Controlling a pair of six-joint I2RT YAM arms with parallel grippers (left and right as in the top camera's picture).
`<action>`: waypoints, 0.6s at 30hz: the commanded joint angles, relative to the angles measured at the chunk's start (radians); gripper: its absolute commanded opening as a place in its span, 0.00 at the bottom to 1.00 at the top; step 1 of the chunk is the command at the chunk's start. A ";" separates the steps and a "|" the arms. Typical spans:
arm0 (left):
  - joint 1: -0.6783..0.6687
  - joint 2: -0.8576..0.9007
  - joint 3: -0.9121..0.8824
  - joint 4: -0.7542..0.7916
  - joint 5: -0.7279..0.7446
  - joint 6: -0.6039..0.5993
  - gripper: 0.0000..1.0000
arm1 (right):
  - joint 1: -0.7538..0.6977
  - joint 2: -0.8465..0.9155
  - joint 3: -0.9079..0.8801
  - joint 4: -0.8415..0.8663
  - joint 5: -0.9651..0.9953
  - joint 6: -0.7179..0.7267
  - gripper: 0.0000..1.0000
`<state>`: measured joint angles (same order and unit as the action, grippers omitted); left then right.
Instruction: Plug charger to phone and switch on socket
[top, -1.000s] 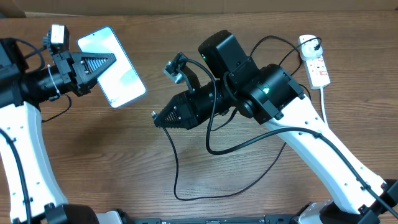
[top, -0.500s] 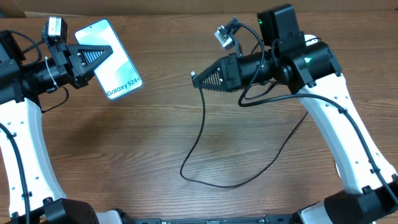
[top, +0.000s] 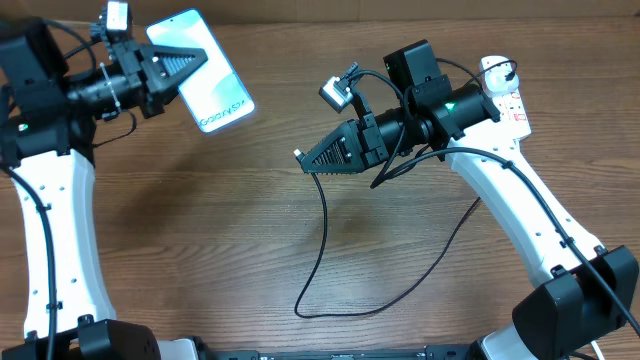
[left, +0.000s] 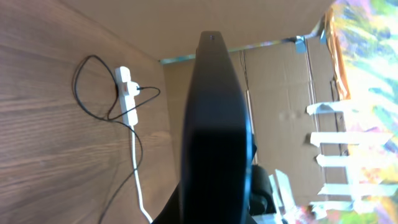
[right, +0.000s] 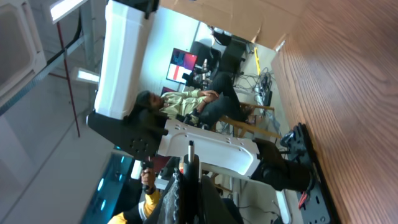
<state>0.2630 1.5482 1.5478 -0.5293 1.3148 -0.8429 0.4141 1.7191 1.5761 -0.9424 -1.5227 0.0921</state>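
The phone (top: 225, 95) is in the air over the far left of the wooden table (top: 180, 250), tilted, its pale screen facing up with the "Galaxy S24" text along its lower edge. The left gripper (top: 202, 58) is clamped on the phone's upper half, one finger across the screen; the left wrist view shows the phone's dark edge. Near the table's middle, well apart from the phone, the right gripper (top: 303, 160) is closed on the connector end of the charger (top: 325, 230), its small tip poking out towards the phone. The thin black cable drops to the table, loops near the front edge and runs back right. The socket (top: 508, 100) lies at the far right, its white cord (left: 138, 174) trailing away.
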 joint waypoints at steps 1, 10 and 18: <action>-0.065 0.027 0.010 0.031 -0.037 -0.127 0.04 | 0.004 -0.008 -0.002 0.022 -0.046 -0.013 0.04; -0.195 0.111 0.010 0.213 -0.039 -0.238 0.04 | 0.004 -0.008 -0.002 0.037 0.003 0.050 0.04; -0.221 0.137 0.010 0.243 0.007 -0.265 0.04 | 0.002 -0.008 -0.002 0.099 0.024 0.127 0.04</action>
<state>0.0582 1.6894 1.5478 -0.2993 1.2709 -1.0760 0.4141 1.7191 1.5757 -0.8665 -1.5120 0.1673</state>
